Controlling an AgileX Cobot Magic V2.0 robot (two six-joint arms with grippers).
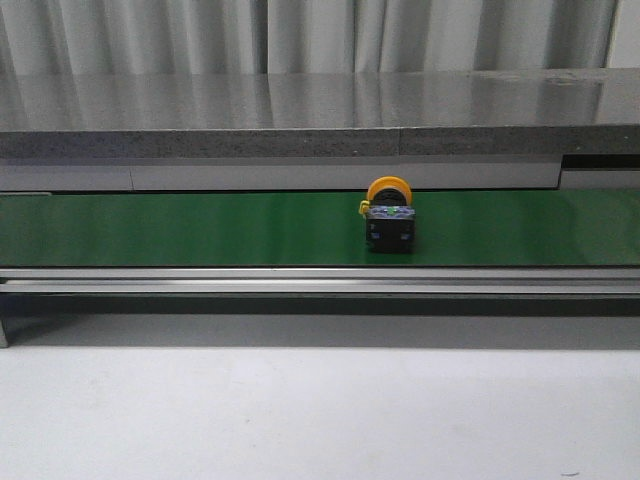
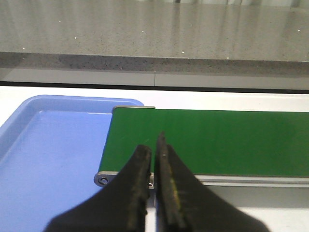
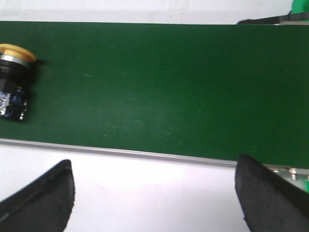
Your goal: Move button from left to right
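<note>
Looking forward over the table (image 1: 320, 420), you see the button (image 1: 389, 222) lying on the green conveyor belt (image 1: 180, 228), a little right of the belt's middle in the front view. Its round yellow-orange cap points away from you toward the grey counter (image 1: 300, 115) behind the belt, and its black boxy body faces you, with tiny green and blue marks on the upper side. Nothing touches it; neither arm shows in the front view.

Your left gripper (image 2: 153, 145) has its jaws pressed nearly together with only a thin slit between the two dark fingers (image 2: 140, 179), and nothing sits in that slit. It hangs over the near edge of the belt at the belt's end, where the metal roller end (image 2: 102, 180) shows, and a light blue tray (image 2: 43, 145) lies just beside that end of the belt. The button does not appear in the left wrist view.

Your right gripper (image 3: 154, 183) has its jaws spread wide apart and holds nothing; only the two dark fingertips (image 3: 46, 195) show at the corners of the right wrist view, over the white table on the near side of the belt's metal edge rail (image 3: 145, 154). In that view you find the button lying on the belt at the edge of the picture, well apart from both fingertips, partly cut off by the frame.
</note>
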